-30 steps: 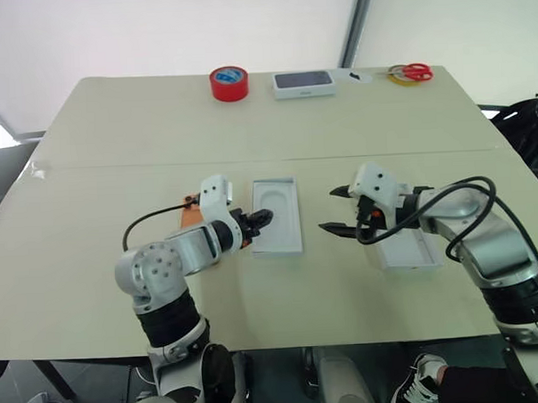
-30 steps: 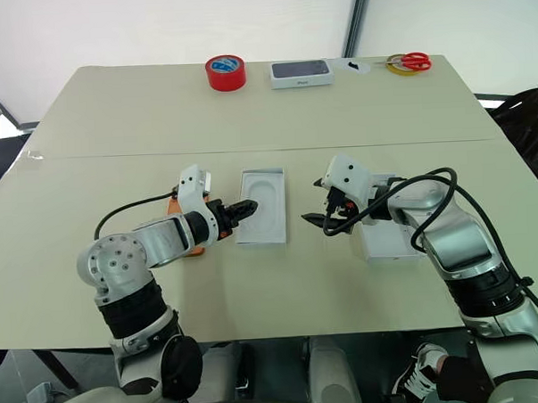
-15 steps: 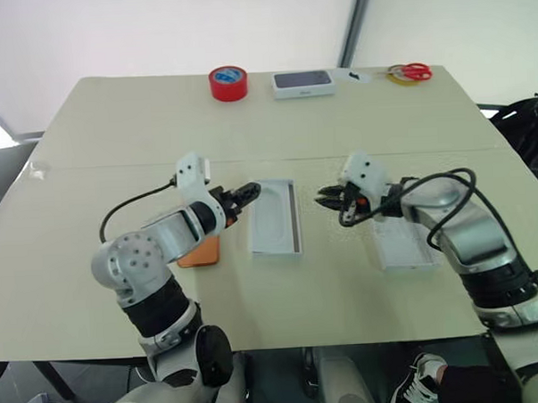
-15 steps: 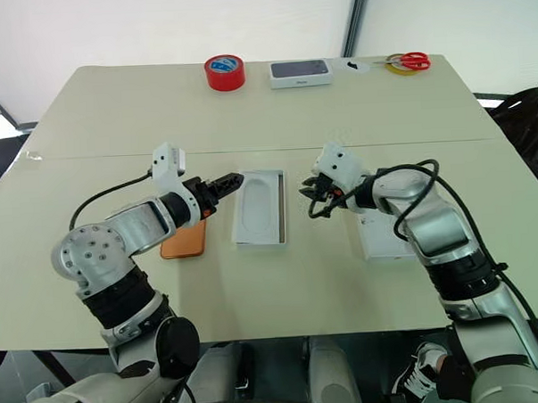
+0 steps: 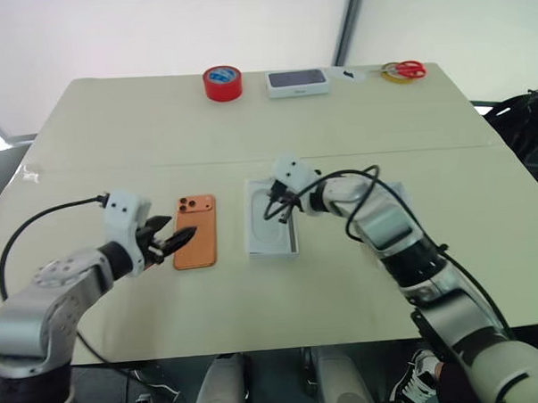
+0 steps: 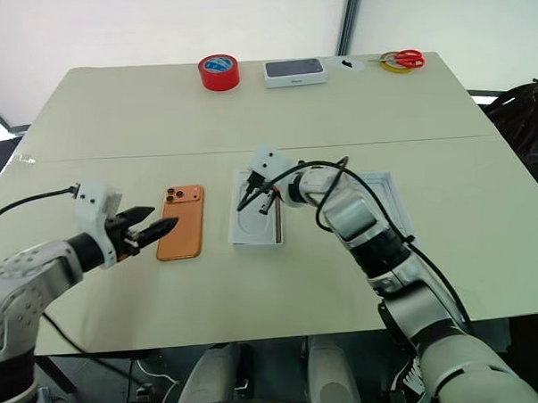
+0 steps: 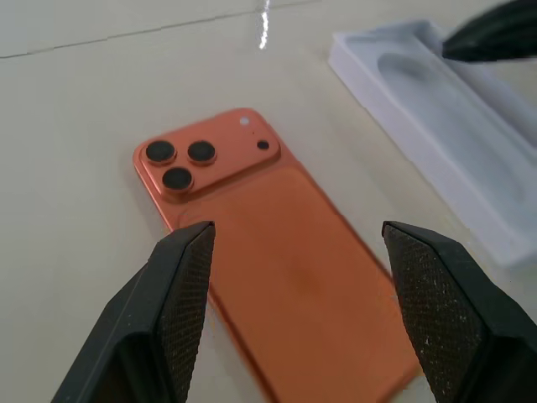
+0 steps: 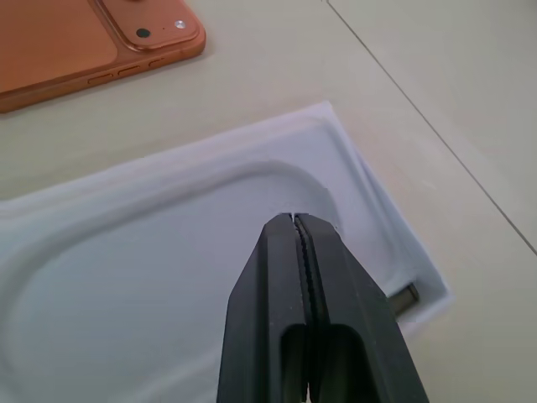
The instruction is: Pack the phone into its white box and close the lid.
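Observation:
The orange phone (image 5: pixel 197 243) lies flat on the table, back up, its lenses at the far corner. My left gripper (image 5: pixel 170 242) is open just left of it and low, pointing at it; in the left wrist view the fingertips (image 7: pixel 186 252) stand apart in front of the phone (image 7: pixel 285 252). The white box (image 6: pixel 279 228) shows as a dark strip beside the flat white insert (image 5: pixel 270 230) lying in it. My right gripper (image 5: pixel 271 212) is shut and empty just over the insert's oval recess (image 8: pixel 168 285). The lid (image 6: pixel 396 205) lies inside up, partly under my right arm.
At the table's far edge stand a red tape roll (image 5: pixel 223 83), a white box with a dark top (image 5: pixel 296 82) and red-handled scissors (image 5: pixel 406 69) on a yellow roll. A seam (image 5: pixel 116 166) runs across the tabletop.
My left arm has swung away to the left, uncovering the phone. My right gripper has shut and moved left from the lid to over the insert.

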Action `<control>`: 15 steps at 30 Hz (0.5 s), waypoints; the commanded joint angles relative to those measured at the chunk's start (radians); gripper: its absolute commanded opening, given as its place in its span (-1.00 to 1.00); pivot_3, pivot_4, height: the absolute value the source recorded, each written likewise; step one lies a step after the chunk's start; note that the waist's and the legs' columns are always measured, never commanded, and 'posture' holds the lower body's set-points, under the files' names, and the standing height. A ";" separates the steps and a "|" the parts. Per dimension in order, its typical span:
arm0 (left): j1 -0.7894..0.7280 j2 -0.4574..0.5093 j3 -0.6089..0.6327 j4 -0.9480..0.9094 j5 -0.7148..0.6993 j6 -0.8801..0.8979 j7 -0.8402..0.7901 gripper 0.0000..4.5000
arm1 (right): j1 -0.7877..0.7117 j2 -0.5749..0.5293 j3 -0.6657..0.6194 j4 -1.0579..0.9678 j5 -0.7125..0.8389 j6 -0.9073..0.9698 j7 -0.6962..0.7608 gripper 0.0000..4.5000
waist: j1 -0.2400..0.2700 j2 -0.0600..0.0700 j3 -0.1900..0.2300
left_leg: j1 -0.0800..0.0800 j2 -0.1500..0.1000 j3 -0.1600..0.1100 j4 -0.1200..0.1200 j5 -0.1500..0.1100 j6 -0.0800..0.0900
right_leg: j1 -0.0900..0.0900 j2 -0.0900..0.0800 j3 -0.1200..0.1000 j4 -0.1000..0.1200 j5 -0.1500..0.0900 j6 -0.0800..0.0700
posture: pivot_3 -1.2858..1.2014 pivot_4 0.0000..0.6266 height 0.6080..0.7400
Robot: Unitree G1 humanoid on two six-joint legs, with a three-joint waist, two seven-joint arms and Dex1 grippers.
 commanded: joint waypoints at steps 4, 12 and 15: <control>0.147 0.067 -0.001 -0.098 0.009 -0.139 -0.092 0.49 | -0.051 0.055 0.012 0.114 -0.067 -0.048 -0.053 -0.99 | -0.004 0.000 0.000 | 0.000 0.000 0.001 0.000 0.000 0.000 | -0.001 -0.001 0.000 0.000 0.000 0.000 | 0.03 -0.52 0.87; 0.196 0.050 0.000 -0.122 -0.003 -0.173 -0.073 0.49 | -0.056 0.031 0.047 0.122 -0.163 -0.075 -0.056 -0.99 | -0.004 0.001 0.000 | 0.000 0.001 0.000 0.000 0.000 0.000 | -0.001 0.000 -0.001 0.001 0.000 0.000 | 0.03 -0.52 0.87; 0.178 0.044 0.003 -0.118 -0.018 -0.169 -0.065 0.49 | -0.050 0.008 0.064 0.094 -0.193 -0.072 -0.037 -0.99 | -0.003 0.001 0.000 | 0.000 0.001 0.000 0.000 0.000 0.001 | -0.001 0.000 -0.001 0.001 0.000 0.000 | 0.03 -0.52 0.87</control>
